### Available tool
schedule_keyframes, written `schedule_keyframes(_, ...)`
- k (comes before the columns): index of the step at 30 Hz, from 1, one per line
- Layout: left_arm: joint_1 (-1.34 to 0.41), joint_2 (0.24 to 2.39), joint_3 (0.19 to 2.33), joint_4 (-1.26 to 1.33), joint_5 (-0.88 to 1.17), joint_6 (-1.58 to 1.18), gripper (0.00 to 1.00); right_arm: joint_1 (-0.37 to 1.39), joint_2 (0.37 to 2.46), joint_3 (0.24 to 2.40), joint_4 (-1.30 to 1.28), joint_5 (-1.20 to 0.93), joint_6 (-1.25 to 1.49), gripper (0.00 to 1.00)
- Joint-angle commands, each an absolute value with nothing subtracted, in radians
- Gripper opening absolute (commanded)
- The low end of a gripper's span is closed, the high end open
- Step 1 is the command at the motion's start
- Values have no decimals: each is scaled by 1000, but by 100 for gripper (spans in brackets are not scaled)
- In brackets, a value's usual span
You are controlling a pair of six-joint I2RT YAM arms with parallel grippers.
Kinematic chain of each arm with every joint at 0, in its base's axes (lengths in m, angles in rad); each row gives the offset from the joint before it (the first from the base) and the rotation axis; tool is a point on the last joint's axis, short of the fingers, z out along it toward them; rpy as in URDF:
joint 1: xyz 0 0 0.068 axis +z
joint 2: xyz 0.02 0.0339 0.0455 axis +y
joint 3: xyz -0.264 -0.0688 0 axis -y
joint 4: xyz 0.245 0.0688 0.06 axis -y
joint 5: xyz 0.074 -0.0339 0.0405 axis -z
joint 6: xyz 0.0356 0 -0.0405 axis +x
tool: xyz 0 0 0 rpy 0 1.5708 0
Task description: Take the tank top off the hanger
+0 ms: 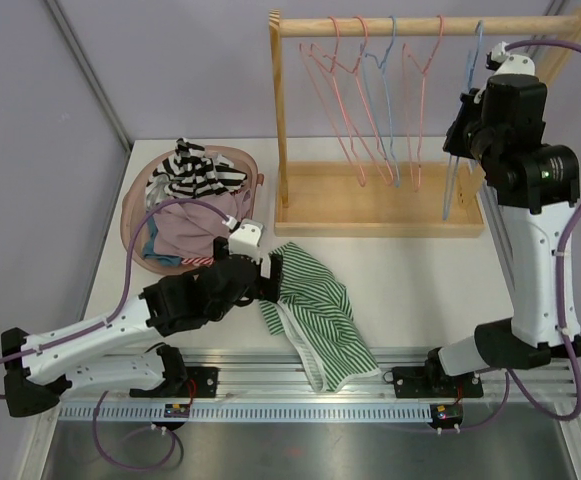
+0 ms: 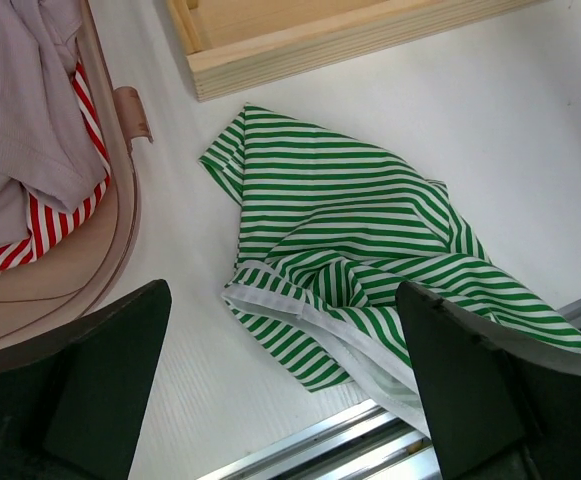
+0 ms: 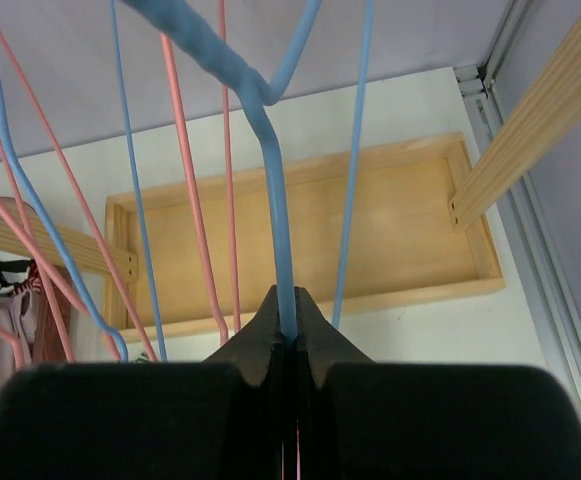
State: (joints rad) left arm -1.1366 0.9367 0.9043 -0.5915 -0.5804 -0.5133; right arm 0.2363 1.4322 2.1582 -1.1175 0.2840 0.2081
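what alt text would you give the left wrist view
A green-and-white striped fabric tank top lies crumpled on the white table, free of any hanger, framed by the wide-open black left claw. At left, a pink plastic basket holds a lilac garment and a red-and-white striped one; the light wooden rack base crosses the top.

Tank top on table, basket left of it, hanger rack behind
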Motion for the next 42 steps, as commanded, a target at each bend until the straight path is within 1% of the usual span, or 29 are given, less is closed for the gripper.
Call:
schedule_keyframes(1,-1134,904,965,-607,-551,-494,99,189,1488,2307,-1123,180,172,0)
schedule_keyframes(5,-1134,891,976,-632,-502,-480,99,114,1616,2457,-1155,89,158,0)
schedule_keyframes(9,-1135,877,973,-635,-460,-477,99,40,1698,2539,-1167,25,160,0)
schedule_keyframes(12,-1137,874,969,-632,-443,-469,99,-23,1752,2546,-1161,-72,158,0)
schedule_keyframes(16,-1141,887,976,-629,-436,-465,99,-38,1792,2539,-1174,-86,143,0)
schedule_keyframes(21,-1155,908,973,-565,-379,-454,99,-51,1755,2465,-1143,-84,133,1)
schedule_keyframes(25,-1192,968,971,-500,-348,-451,99,-57,1727,2468,-1154,-68,135,30)
schedule_keyframes(26,-1203,982,968,-483,-344,-451,99,-57,1704,2459,-1154,-51,138,54)
schedule_keyframes(27,-1219,1017,965,-453,-333,-453,99,-57,1691,2456,-1151,-35,141,65)
schedule_keyframes(28,-1227,1034,957,-439,-328,-454,99,-57,1677,2451,-1150,-19,146,74)
schedule_keyframes(29,-1241,1075,954,-414,-322,-462,99,-57,1649,2445,-1152,20,149,91)
schedule_keyframes(30,-1249,1095,950,-404,-318,-466,99,-57,1632,2438,-1155,32,147,98)
schedule_keyframes(34,-1293,1211,937,-353,-313,-486,99,-57,1507,2321,-1117,81,150,100)
schedule_keyframes(35,-1314,1238,939,-347,-316,-491,99,-55,1433,2233,-1100,90,153,99)
schedule_keyframes(36,-1324,1262,942,-339,-330,-494,99,-57,1393,2182,-1079,92,158,100)
schedule_keyframes(37,-1333,1323,948,-339,-337,-494,99,-57,1309,2133,-1034,81,172,100)
schedule_keyframes(38,-1348,1351,960,-339,-344,-498,99,-57,1267,2037,-1013,68,182,99)
schedule_keyframes(40,-1356,1409,969,-334,-356,-499,99,-57,1192,1952,-962,22,212,99)
schedule_keyframes(42,-1359,1486,977,-331,-359,-506,99,-57,1099,1841,-918,-96,228,100)
